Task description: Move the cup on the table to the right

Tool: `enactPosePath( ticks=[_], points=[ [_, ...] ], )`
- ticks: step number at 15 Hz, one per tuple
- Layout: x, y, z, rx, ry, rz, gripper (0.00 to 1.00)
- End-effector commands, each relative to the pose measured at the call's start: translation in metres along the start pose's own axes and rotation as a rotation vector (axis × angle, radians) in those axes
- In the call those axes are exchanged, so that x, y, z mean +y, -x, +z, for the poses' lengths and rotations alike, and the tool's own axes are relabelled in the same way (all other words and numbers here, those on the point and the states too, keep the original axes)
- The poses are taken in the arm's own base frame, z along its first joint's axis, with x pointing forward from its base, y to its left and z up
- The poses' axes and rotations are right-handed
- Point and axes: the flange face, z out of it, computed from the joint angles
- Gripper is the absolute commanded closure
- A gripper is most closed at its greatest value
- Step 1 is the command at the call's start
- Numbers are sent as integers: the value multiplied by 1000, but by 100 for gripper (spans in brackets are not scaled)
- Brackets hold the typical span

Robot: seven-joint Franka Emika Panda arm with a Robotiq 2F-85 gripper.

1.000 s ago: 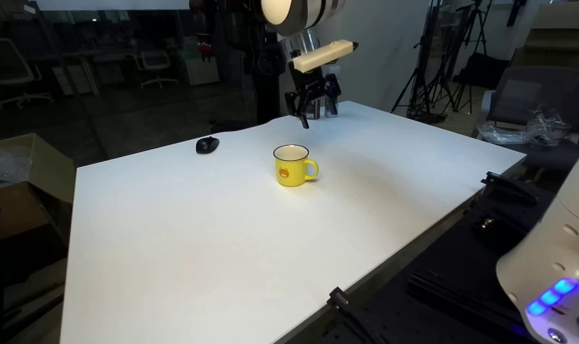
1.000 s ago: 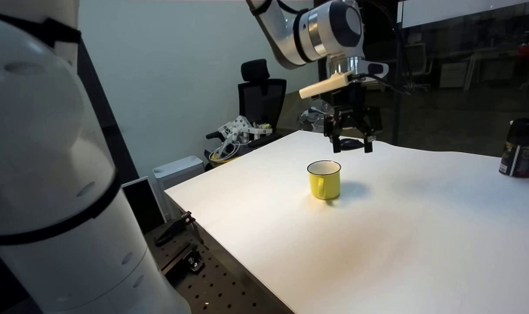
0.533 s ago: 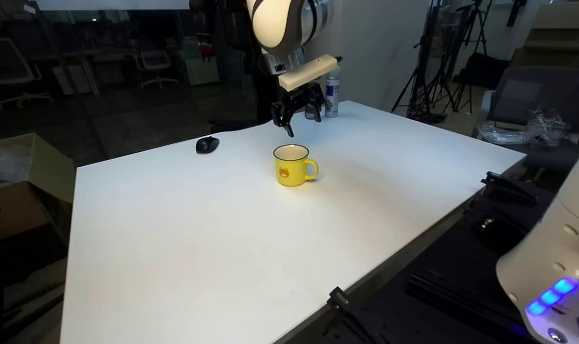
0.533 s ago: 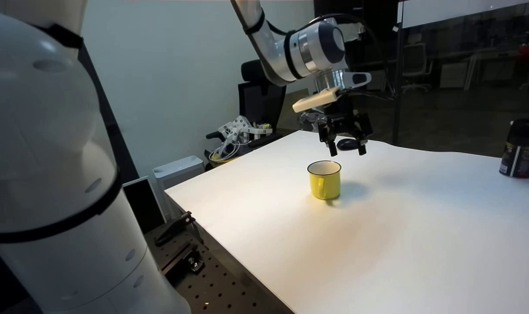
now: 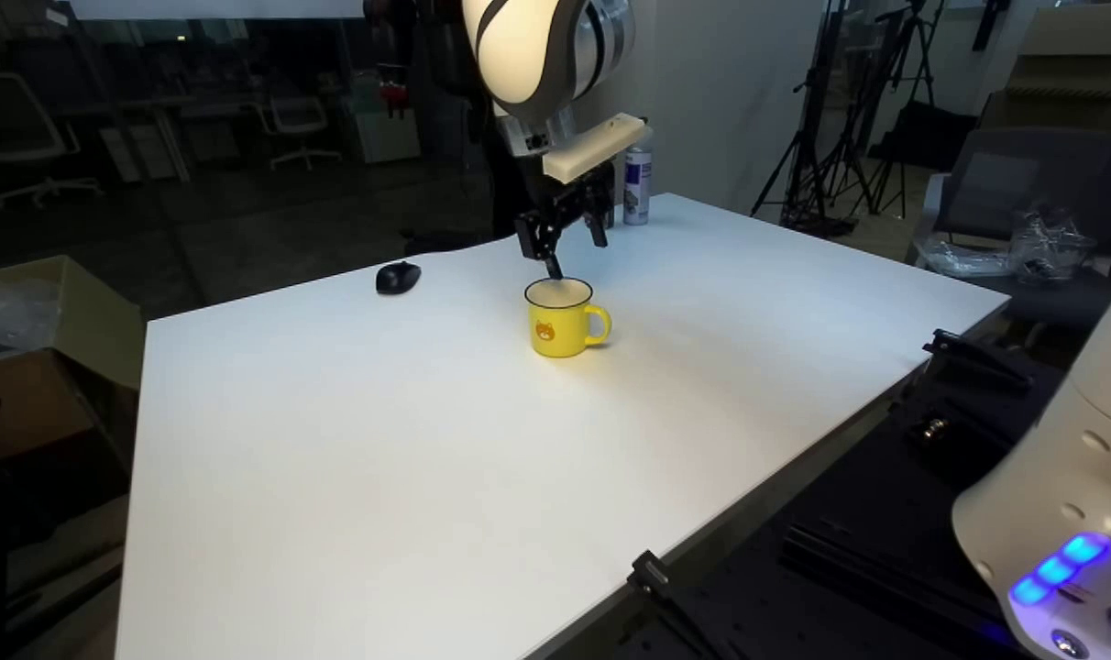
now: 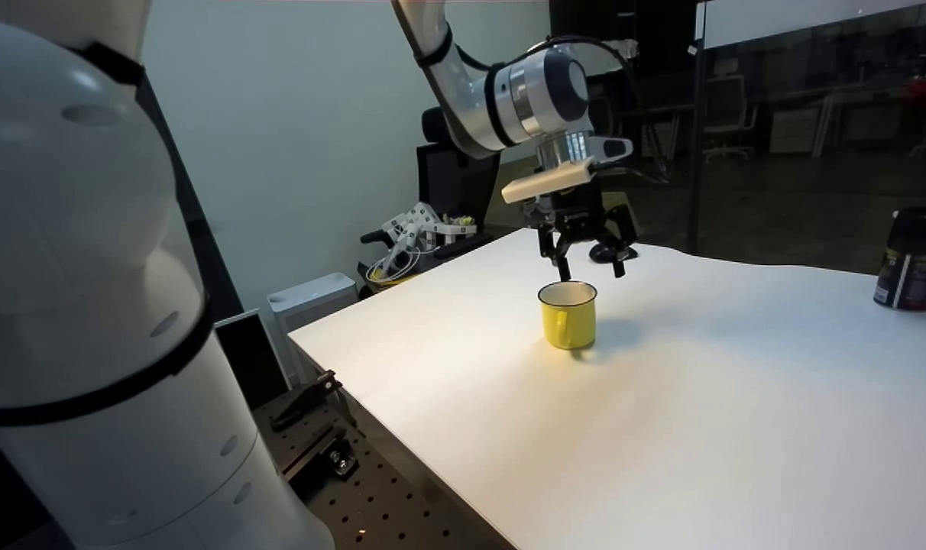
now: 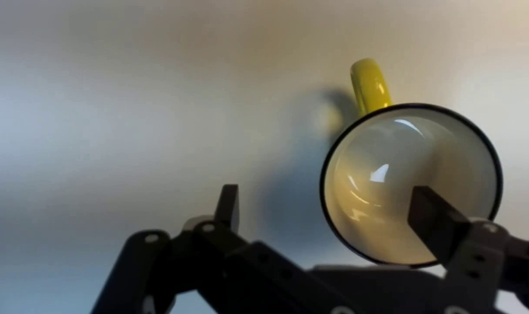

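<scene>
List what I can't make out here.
Yellow mug: part of rim, behind fingers, wrist view.
Black mouse: part, behind fingers, in an exterior view.
Dark can: lettering too small, in an exterior view.
White table: near end, cut off by frame's bottom edge, in an exterior view.

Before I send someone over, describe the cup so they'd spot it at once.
Find the big white table. On it, close to the open gripper, the cup stands upright. Unlike the low black mouse and the tall can, it is bright yellow and black-rimmed, with a side handle.
</scene>
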Motion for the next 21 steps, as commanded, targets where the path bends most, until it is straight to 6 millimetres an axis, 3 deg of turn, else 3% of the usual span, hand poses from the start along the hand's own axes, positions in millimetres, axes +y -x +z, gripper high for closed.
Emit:
enactPosePath(
  ticks=[1, 5, 16, 17, 18, 21],
  points=[
    [-16, 11, 1, 3, -14, -137, 0],
    [-20, 14, 9, 25, -8, -248, 0],
    [11, 22, 34, 51, -20, -244, 0],
    [14, 21, 37, 44, -19, -235, 25],
    [16, 20, 39, 38, -16, -228, 26],
    [19, 18, 41, 32, -8, -216, 49]
  ],
)
